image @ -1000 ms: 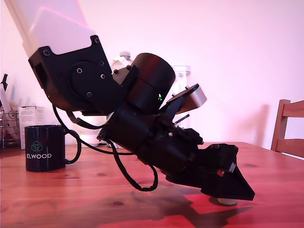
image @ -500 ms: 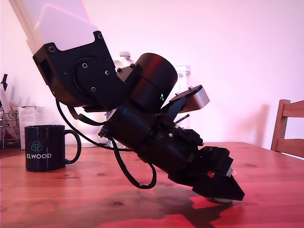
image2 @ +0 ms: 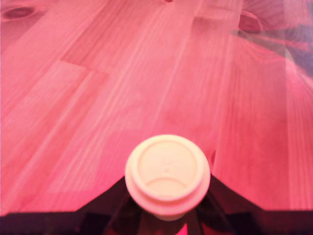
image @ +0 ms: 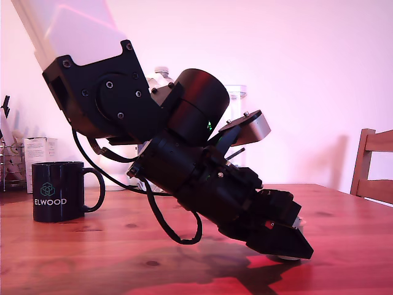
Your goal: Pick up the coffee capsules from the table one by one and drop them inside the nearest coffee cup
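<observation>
The coffee capsule (image2: 167,175) is small, cream-colored and made of plastic, so we think it is very light and a bit smooth. It could slip or pop out if we squeeze it badly. We think the best place to hold it is on its sides, just under the wide flat rim.

It sits right at the gripper (image: 284,246), low by the table (image: 92,258). In the wrist view we see its round flat face between the dark claw tips. The claw seems closed around it, but we cannot tell for sure.

The table is hard, flat, reddish wood with dark knots. The coffee cup (image: 57,191) is black and stands well apart, at the exterior view's left. A wooden chair (image: 373,169) peeks in at the exterior view's right, and the wall behind is plain.
</observation>
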You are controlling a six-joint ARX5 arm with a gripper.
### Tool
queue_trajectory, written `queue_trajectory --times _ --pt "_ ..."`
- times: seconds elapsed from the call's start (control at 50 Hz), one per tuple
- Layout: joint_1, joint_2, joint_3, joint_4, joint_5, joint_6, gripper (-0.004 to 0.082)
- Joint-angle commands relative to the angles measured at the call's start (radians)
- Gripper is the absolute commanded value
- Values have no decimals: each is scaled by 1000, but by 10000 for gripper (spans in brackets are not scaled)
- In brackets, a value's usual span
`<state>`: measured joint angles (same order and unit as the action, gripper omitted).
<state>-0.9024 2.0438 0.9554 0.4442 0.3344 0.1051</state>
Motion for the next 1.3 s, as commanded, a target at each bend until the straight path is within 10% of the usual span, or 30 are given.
queue_trajectory --times 0.0,1.28 --pt "1 18 -31 -34 -2 1 124" --pt "204 -653 -188 -291 -153 -30 125"
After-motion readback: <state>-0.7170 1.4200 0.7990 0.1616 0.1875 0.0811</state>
